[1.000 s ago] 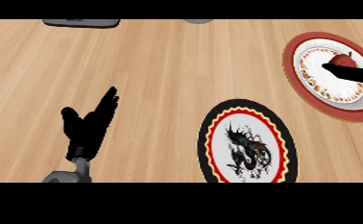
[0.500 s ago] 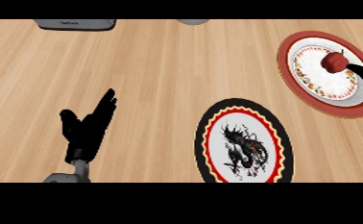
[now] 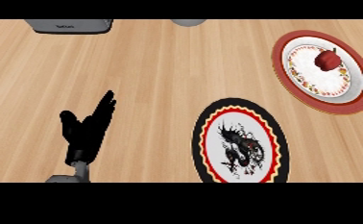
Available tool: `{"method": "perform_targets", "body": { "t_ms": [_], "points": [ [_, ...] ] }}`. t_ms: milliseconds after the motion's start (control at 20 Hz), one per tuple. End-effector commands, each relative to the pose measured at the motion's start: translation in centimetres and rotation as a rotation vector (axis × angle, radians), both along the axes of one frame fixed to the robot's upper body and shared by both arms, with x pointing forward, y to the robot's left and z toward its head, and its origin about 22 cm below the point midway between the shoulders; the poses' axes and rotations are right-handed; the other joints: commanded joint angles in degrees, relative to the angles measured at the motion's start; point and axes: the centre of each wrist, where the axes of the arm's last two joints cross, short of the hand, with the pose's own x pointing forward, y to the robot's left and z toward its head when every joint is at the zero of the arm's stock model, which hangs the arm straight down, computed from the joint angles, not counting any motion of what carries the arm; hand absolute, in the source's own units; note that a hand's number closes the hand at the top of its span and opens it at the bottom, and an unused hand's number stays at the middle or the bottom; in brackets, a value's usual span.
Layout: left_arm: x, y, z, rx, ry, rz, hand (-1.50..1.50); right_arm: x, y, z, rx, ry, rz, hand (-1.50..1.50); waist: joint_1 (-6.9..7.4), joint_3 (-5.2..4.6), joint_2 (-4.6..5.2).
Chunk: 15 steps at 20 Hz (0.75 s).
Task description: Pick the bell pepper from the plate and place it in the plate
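Left hand [image 3: 86, 130] rests with fingers straight near the counter's [image 3: 156, 74] front-left edge, holding nothing. We see the glossy red bell pepper [image 3: 327, 59] on the red-rimmed round plate [image 3: 284, 50] at the right edge. Black-rimmed dragon plate [image 3: 205, 122] sits at the front edge. Wood-grain top; grey box [image 3: 69, 25] at back-left.

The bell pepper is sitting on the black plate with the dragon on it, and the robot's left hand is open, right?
Not quite. The head view shows the bell pepper on the red-rimmed plate at the right, not the black dragon plate, which has nothing on it. The left hand is open, as you said.
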Motion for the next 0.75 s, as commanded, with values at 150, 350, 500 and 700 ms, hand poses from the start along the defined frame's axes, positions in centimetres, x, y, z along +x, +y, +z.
{"method": "perform_targets", "body": {
  "t_ms": [150, 350, 500, 700],
  "points": [
    [-0.9, -0.2, -2.0, -0.004, 0.081, 0.019, 0.00, -4.6, -1.3, -2.6, -0.084, 0.065, 0.075, -1.50, -1.23, -0.45, -0.13],
    [0.5, 0.9, -0.3, 0.007, 0.072, 0.020, 0.00, -5.3, -1.5, -2.7, -0.107, 0.098, 0.076, -1.50, -0.99, -0.43, -0.06],
    [-1.4, 0.9, 0.1, 0.005, 0.070, 0.014, 0.00, -6.3, -1.9, -2.4, -0.120, 0.117, 0.086, -1.50, -1.02, -0.47, -0.21],
    [-1.8, 0.4, -0.8, 0.012, 0.068, 0.013, 0.00, -8.0, -1.2, -4.1, -0.117, 0.120, 0.063, -1.50, -1.03, -0.46, -0.15]
  ]
}}
